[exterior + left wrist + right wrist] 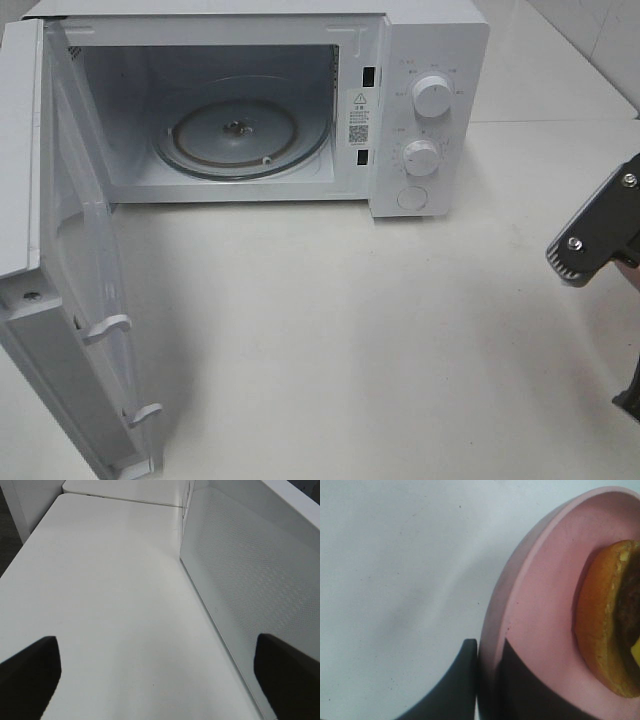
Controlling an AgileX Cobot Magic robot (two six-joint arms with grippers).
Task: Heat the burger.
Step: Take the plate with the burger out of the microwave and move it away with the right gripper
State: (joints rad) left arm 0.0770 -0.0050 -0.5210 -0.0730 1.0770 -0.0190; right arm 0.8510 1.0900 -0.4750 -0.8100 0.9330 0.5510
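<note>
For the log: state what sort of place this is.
Probably a lab tabletop staged as a kitchen: an open white microwave on a bare white table, and a burger on a pink plate.

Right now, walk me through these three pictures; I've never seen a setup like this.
It is a robot with two arms at a white table. One picture looks down from a camera mounted high: a microwave stands with its door swung open and the glass turntable bare. The other two come from cameras on the wrists. The left gripper is open and holds nothing; it hangs beside the door. The right gripper, at the right edge of the high view, is shut on the rim of a pink plate carrying the burger.
</note>
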